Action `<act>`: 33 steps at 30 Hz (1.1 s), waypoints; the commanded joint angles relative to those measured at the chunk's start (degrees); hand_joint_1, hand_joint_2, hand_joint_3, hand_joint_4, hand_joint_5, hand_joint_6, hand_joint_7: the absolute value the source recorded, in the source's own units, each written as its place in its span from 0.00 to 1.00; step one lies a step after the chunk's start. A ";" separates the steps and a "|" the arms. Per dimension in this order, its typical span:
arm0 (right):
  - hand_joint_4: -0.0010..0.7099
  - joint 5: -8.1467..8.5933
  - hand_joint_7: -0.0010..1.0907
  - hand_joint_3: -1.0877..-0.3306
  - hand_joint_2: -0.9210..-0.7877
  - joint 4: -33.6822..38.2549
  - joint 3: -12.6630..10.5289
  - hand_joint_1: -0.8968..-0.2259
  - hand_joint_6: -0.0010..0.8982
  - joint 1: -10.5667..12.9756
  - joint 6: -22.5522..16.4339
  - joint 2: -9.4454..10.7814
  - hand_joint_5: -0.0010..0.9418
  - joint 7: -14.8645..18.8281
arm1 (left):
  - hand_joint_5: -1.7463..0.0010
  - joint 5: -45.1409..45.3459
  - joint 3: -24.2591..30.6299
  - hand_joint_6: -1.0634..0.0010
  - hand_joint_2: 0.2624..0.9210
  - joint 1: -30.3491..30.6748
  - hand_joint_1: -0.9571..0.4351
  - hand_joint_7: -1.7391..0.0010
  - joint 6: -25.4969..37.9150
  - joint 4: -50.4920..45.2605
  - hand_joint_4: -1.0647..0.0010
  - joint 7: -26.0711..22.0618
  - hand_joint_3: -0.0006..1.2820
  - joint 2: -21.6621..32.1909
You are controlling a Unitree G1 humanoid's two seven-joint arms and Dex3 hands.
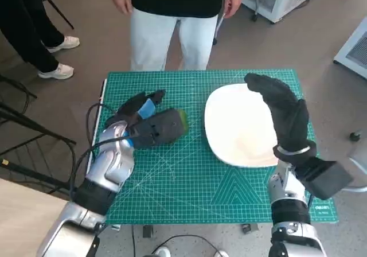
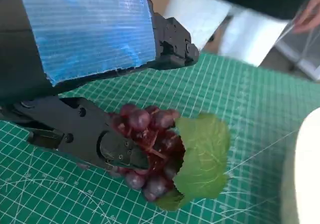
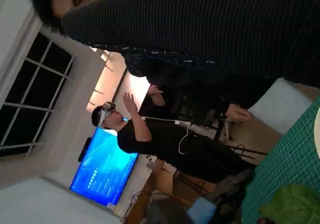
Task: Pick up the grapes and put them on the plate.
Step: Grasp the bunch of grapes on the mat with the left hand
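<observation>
The grapes are a dark red bunch with a green leaf, lying on the green cutting mat. My left hand sits over them, so in the head view only the leaf peeks out. In the left wrist view one black finger reaches over the bunch, while the other fingers stand apart above it with mat showing between. The white plate lies to the right of the grapes. My right hand hovers above the plate's right side, holding nothing.
A person in white trousers stands at the table's far edge. Another person's legs and shoes are at the far left. A person wearing a headset shows in the right wrist view. Black cables run beside my left forearm.
</observation>
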 commanded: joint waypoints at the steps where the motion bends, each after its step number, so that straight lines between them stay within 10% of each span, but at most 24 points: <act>1: 0.31 -0.06 0.26 0.55 0.00 0.05 -0.10 0.46 0.05 1.26 0.41 -0.37 0.00 0.28 | 1.00 -1.10 -0.75 0.75 0.80 -3.22 0.63 1.00 -1.92 6.61 0.90 1.26 0.00 -1.09; 33: 0.31 -0.49 0.26 0.55 0.00 0.12 -0.09 0.50 0.05 1.63 0.16 -0.50 0.00 -0.15 | 0.99 -2.66 -4.42 0.72 0.80 -14.34 0.65 0.99 -13.15 40.55 0.87 7.28 0.00 -5.91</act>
